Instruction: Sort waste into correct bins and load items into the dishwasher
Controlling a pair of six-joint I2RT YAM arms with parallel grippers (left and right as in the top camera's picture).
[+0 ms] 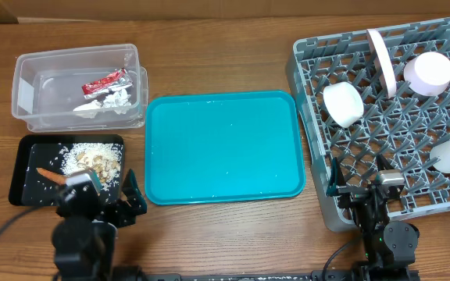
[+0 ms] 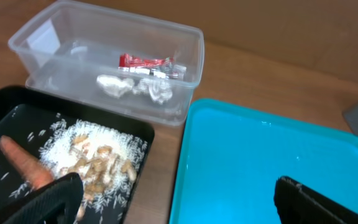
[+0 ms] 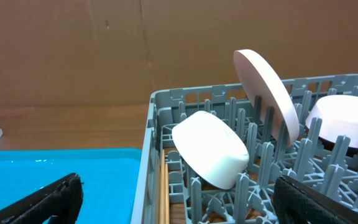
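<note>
Left hand [image 2: 182, 202], right hand [image 3: 182, 202] released, flanking teal tray [image 1: 225, 148]
Both grasp nothing; loaded dish rack [image 1: 307, 117] stands right of tray.

The dish rack [image 1: 307, 74] runs off the overhead view at 3 o'clock. The left arm [image 1: 80, 234] hides the black tray's [image 1: 23, 183] 5 o'clock corner. The right wrist view clips the pink bowl [image 3: 347, 121] at 3 o'clock.

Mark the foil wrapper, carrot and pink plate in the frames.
foil wrapper [image 2: 140, 61], left wrist view, on the red printed part.
carrot [image 2: 22, 163], left wrist view, middle of its body.
pink plate [image 3: 266, 92], right wrist view, middle of its broad side.
</note>
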